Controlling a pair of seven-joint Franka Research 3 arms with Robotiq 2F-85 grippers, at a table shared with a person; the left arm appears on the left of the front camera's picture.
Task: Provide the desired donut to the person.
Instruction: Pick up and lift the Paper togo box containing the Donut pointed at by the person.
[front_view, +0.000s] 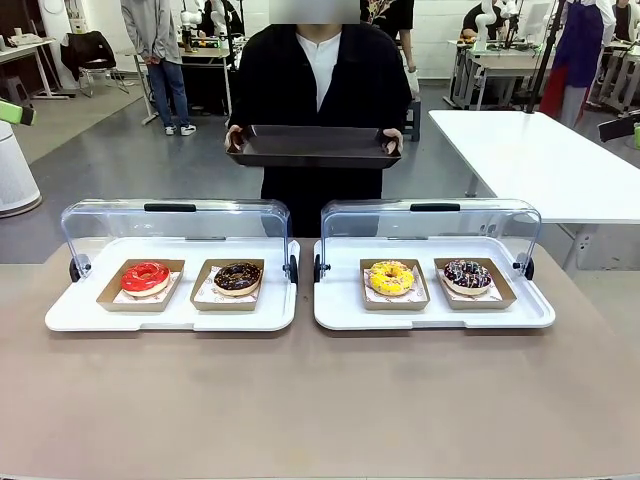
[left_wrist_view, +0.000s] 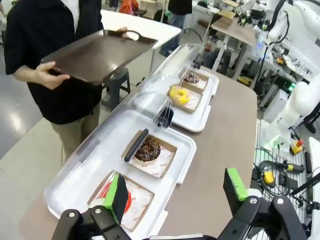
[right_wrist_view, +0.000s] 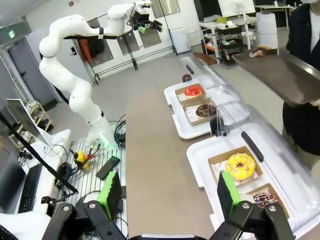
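The person (front_view: 320, 90) stands across the table, both hands on a dark tray (front_view: 315, 145) held at chest height. Two white trays lie before them, clear lids up. The left tray (front_view: 170, 318) carries a red donut (front_view: 145, 277) and a chocolate donut (front_view: 237, 277). On the right tray (front_view: 430, 318) sit a yellow donut (front_view: 391, 277) and a sprinkled chocolate donut (front_view: 467, 275). Each donut rests in its own cardboard holder. My left gripper (left_wrist_view: 176, 192) hangs open high above the left tray's near corner. My right gripper (right_wrist_view: 168, 194) is open too, high up out past the right tray's outer end.
Bare brown tabletop (front_view: 320, 400) stretches between me and the trays. The raised lids (front_view: 175, 225) stand along the trays' far side. A white table (front_view: 540, 160) is behind at the right, and a bystander (front_view: 155, 50) in a grey hoodie stands far back left.
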